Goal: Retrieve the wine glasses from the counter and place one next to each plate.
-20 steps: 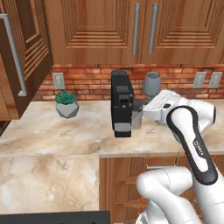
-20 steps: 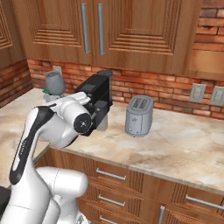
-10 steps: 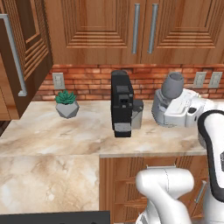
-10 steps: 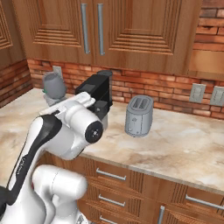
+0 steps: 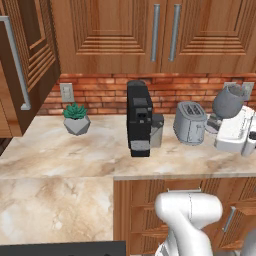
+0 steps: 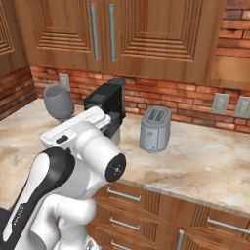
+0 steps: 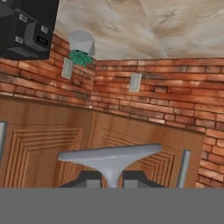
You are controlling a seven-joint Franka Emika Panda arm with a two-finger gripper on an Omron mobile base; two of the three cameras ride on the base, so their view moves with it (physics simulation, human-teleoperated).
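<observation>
We see the gripper (image 7: 111,177) closed on the stem of a glass (image 5: 228,103), its two dark fingers (image 7: 89,177) pinching either side just below the round foot, which spreads wide and flat across the hand view. That view is rolled upside down, so the worktop sits at its top and the cabinets below the brick.

In the left base view the glass is lifted clear above the worktop (image 5: 100,145) toward its right end, bowl uppermost and tilted a little, held in front of the brick wall (image 5: 100,95) near an outlet. The white hand carries it just right of the toaster (image 5: 189,122). In the right base view the same glass appears at the left, above the arm, beside the coffee machine (image 6: 105,105).

The coffee machine stands near the middle of the worktop's back edge, with the toaster to its right, close but apart. A small potted plant (image 5: 76,119) sits near the back edge toward the left end, below another outlet. Wood cabinets (image 5: 150,35) hang above the brick.
</observation>
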